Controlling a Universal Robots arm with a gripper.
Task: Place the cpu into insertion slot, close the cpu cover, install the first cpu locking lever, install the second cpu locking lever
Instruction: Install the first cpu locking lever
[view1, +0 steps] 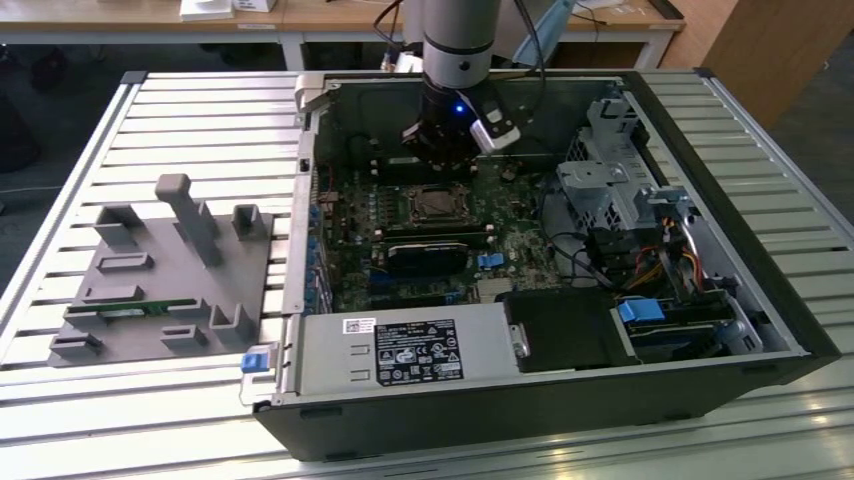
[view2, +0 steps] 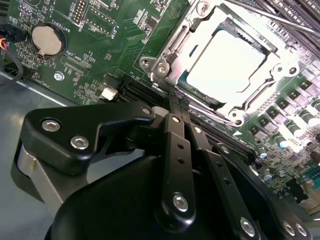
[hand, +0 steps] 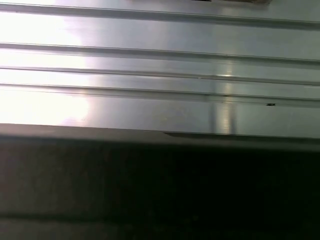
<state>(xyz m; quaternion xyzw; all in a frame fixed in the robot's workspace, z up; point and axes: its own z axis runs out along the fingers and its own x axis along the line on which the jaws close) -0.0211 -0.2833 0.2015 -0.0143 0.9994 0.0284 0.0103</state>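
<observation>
cpu (view2: 227, 62) sits in slot (view2: 187, 82) upper right of second wrist view, cover (view2: 167, 50) around it; light, stiff, fragile, best gripped by edges; gripper (view2: 177, 107) just beside it, jaws look closed, empty.

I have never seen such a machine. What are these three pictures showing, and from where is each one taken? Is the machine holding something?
The machine is one robot arm working inside an open computer case, which lies on a slatted metal table.

The exterior view comes from a camera off the arm. It shows the arm reaching down over the green motherboard. At the exterior view's left stands a grey holder with pegs and slots.

The two wrist views come from cameras riding on the arm. In the second wrist view, the black tool hangs close to the insertion slot. The cpu already lies in it, and the cpu cover, a silvery frame, sits around the chip. Nothing held in the tool is visible. The first wrist view looks at the table slats.
</observation>
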